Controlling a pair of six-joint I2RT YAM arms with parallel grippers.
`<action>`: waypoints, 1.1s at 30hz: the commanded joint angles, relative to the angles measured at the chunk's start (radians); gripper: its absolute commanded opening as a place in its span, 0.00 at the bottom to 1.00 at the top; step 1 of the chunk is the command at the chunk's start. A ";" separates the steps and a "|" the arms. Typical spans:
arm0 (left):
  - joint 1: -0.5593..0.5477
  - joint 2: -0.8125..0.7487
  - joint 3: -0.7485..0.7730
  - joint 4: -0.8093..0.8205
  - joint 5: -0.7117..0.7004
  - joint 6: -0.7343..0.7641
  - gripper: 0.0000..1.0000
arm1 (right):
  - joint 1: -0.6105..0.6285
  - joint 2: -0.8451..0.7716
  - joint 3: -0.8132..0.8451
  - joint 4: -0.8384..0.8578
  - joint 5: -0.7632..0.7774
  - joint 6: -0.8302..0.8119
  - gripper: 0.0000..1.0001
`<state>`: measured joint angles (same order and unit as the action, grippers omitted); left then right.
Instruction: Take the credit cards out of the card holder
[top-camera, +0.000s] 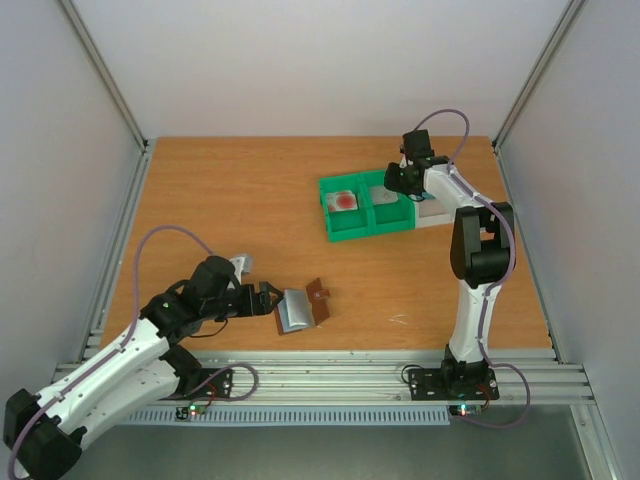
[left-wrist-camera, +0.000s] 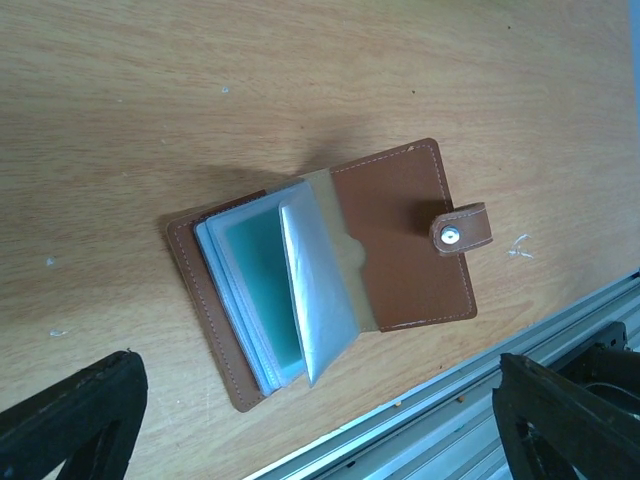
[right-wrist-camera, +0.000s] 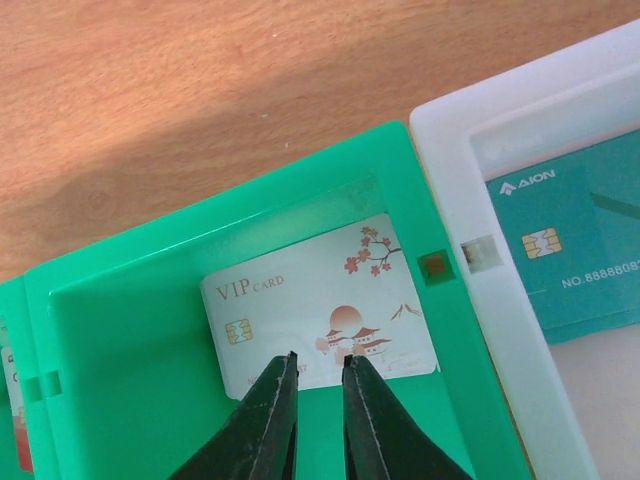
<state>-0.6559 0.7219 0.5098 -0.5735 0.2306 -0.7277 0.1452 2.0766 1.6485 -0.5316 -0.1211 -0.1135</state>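
Observation:
The brown card holder (top-camera: 300, 309) lies open on the table near the front edge, with its snap tab (left-wrist-camera: 462, 228) to one side. Its clear sleeves (left-wrist-camera: 318, 290) stand fanned up, and a teal card (left-wrist-camera: 262, 285) shows in one. My left gripper (top-camera: 267, 298) is wide open and empty just left of the holder. My right gripper (right-wrist-camera: 318, 368) is open by a narrow gap, holds nothing, and hovers over a pale VIP card (right-wrist-camera: 300, 290) lying in the green tray (right-wrist-camera: 120, 330). Another teal card (right-wrist-camera: 575, 250) lies in the white tray (right-wrist-camera: 470, 150). A pale card with a red blot (top-camera: 345, 199) lies in the green tray's left compartment.
The green two-compartment tray (top-camera: 352, 233) and the white tray (top-camera: 432, 213) stand side by side at the back right. The metal rail (left-wrist-camera: 470, 420) runs along the table's front edge close to the holder. Enclosure walls stand on both sides.

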 joint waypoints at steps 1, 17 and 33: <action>-0.002 0.014 -0.001 0.002 -0.001 -0.012 0.95 | 0.001 -0.030 0.018 -0.036 0.022 -0.005 0.15; 0.009 0.028 -0.114 0.224 0.117 -0.141 0.89 | 0.035 -0.289 -0.076 -0.226 -0.131 0.154 0.30; 0.110 0.055 -0.325 0.563 0.234 -0.352 0.83 | 0.425 -0.564 -0.455 -0.160 -0.205 0.216 0.52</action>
<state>-0.5671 0.7738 0.2184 -0.1513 0.4210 -1.0153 0.4866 1.5520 1.2480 -0.7181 -0.3012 0.0723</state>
